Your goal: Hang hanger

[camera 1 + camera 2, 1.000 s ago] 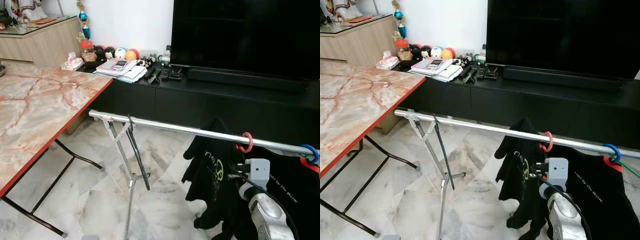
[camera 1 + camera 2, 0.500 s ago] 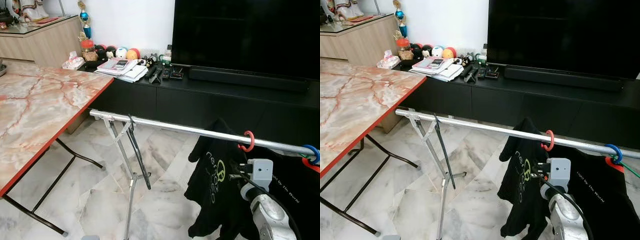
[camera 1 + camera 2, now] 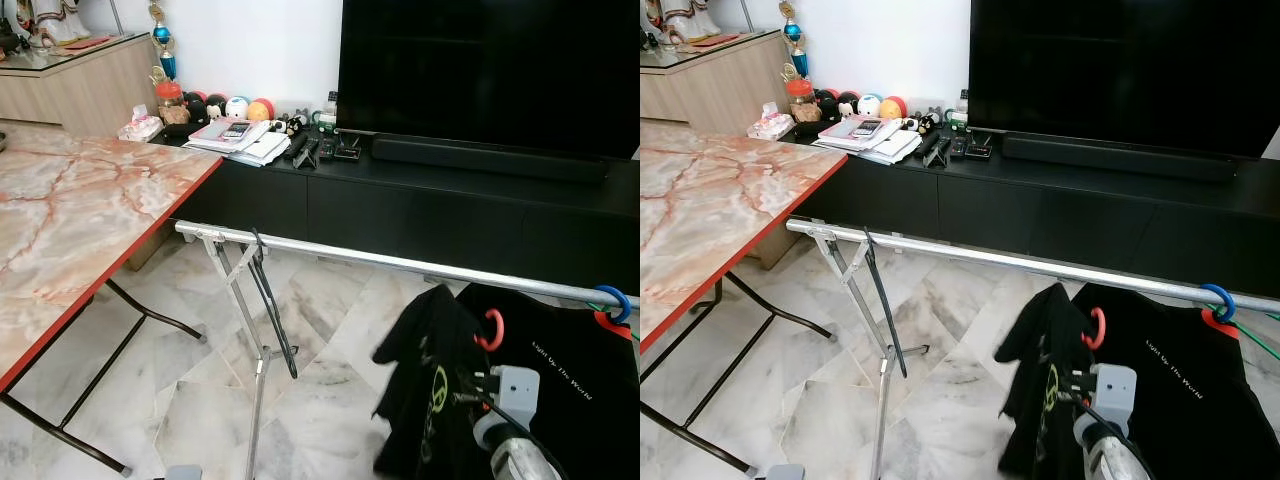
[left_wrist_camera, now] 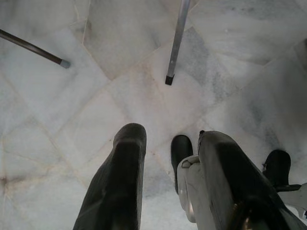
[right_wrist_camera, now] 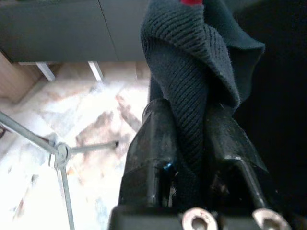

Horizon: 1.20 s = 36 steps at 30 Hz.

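Observation:
A red hanger hook (image 3: 490,330) carries a black T-shirt (image 3: 425,400) and hangs just below the silver rail (image 3: 350,256), apart from it. My right gripper (image 5: 189,115) is shut on a fold of that shirt's fabric, right under the hook. Its grey wrist block (image 3: 516,386) sits beside the shirt, low on the right. A second black shirt (image 3: 570,370) hangs from a blue hook (image 3: 616,300) that is on the rail's right end. My left gripper (image 4: 170,136) points down at the marble floor, open and holding nothing.
A marble-top folding table (image 3: 70,220) stands at the left. The rail's crossed metal legs (image 3: 262,330) stand on the floor in front. Behind are a black TV cabinet (image 3: 400,200) with books and balls, and a large TV (image 3: 480,70).
The red hook, which sat over the rail before, is now below it. My right gripper has dropped with the shirt. The view has shifted slightly.

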Available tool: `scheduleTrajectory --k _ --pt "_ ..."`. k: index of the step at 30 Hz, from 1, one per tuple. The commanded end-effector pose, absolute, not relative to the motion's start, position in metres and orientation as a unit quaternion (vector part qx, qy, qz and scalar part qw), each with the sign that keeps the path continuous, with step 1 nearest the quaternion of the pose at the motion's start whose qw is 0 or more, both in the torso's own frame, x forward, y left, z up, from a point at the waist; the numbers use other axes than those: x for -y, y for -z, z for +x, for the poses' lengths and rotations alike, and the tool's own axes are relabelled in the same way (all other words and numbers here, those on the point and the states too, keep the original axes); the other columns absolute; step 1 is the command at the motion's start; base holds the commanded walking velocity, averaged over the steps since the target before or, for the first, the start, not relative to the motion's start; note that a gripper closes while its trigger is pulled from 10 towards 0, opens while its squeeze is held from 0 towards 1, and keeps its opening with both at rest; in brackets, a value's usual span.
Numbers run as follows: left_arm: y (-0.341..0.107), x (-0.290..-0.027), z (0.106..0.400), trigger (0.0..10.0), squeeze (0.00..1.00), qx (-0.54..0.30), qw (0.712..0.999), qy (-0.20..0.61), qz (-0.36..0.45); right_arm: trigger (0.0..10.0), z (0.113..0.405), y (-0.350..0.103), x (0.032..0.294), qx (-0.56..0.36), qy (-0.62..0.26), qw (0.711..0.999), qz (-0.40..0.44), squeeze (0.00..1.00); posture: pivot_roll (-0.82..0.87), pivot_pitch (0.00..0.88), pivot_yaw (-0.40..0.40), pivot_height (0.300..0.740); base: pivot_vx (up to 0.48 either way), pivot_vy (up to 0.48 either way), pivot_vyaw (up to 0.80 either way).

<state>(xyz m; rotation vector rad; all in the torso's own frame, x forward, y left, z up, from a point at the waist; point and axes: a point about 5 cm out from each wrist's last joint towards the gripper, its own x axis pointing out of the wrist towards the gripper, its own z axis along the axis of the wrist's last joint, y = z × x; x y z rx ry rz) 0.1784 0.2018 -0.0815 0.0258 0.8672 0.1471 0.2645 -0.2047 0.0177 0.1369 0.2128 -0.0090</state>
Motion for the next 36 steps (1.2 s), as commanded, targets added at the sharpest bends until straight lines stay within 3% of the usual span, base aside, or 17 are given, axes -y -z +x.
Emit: scheduleTrajectory --k 1,8,9,19,36 --pt "0.082 -0.203 0.177 10.0 0.00 -0.423 0.903 -0.072 0.013 0.0 0.265 -0.017 0.204 -0.101 0.002 0.993 0.064 0.00 0.10 0.005 -0.033 0.740 0.000 0.000 0.00" --pt "0.082 -0.201 0.177 10.0 0.00 -0.424 0.903 -0.071 0.012 0.0 0.254 0.009 0.207 -0.177 0.005 0.983 0.041 0.00 0.11 0.000 -0.032 0.740 0.000 0.000 0.00" --pt "0.082 -0.201 0.178 10.0 0.00 -0.421 0.904 -0.071 0.010 10.0 0.257 0.009 0.207 -0.178 0.002 0.983 0.039 0.00 0.12 0.000 -0.034 0.740 0.000 0.000 0.00" --pt "0.082 -0.200 0.177 10.0 0.00 -0.418 0.906 -0.069 0.009 10.0 0.272 -0.002 0.207 -0.155 0.004 0.987 0.038 0.00 0.12 0.000 -0.031 0.740 0.000 0.000 0.00" --pt "0.083 -0.202 0.174 10.0 0.00 -0.423 0.903 -0.069 0.010 10.0 0.269 0.003 0.201 -0.160 0.000 0.986 0.041 0.00 0.13 0.007 -0.032 0.740 0.000 0.000 0.00"
